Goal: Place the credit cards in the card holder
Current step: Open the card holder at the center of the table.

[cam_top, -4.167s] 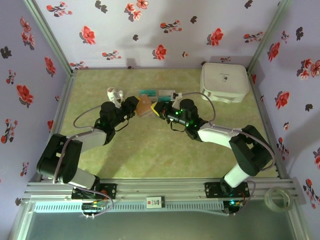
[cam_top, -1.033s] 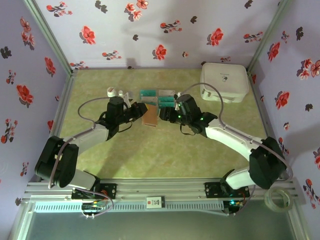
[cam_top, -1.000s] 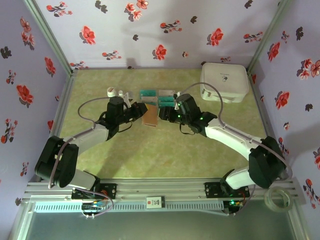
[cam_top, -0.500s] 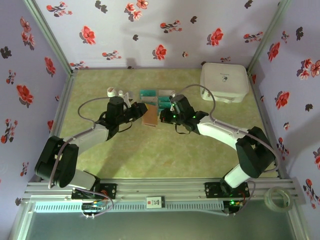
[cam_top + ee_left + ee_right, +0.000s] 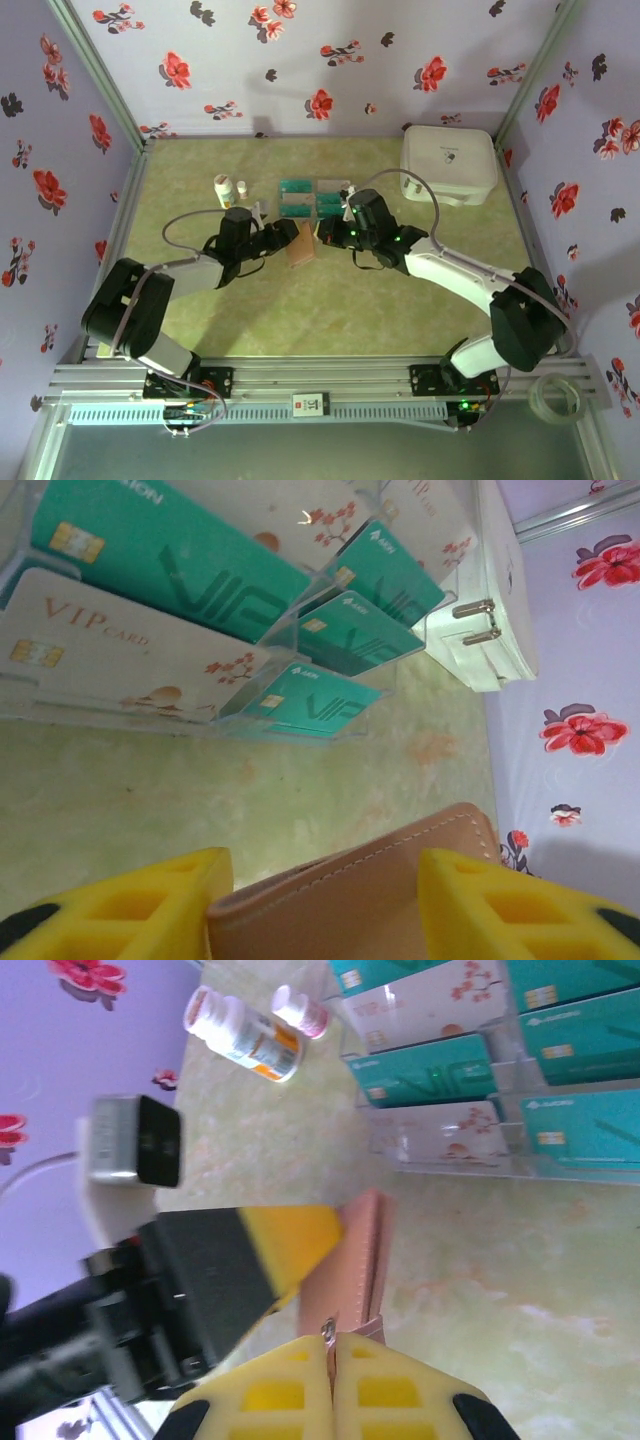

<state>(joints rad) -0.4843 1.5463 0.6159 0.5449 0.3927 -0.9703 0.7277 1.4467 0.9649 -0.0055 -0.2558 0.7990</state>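
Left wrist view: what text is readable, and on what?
"VIP CARD": on the pale card.
"VIP": large letters on the teal card above it.
Small print on the smaller teal cards: too blurred to read.

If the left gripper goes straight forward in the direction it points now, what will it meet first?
The card holder: it is already at the fingertips of the left gripper, across the gap between them. Past it lies bare table, then probably the clear rack of credit cards; depth is unclear.
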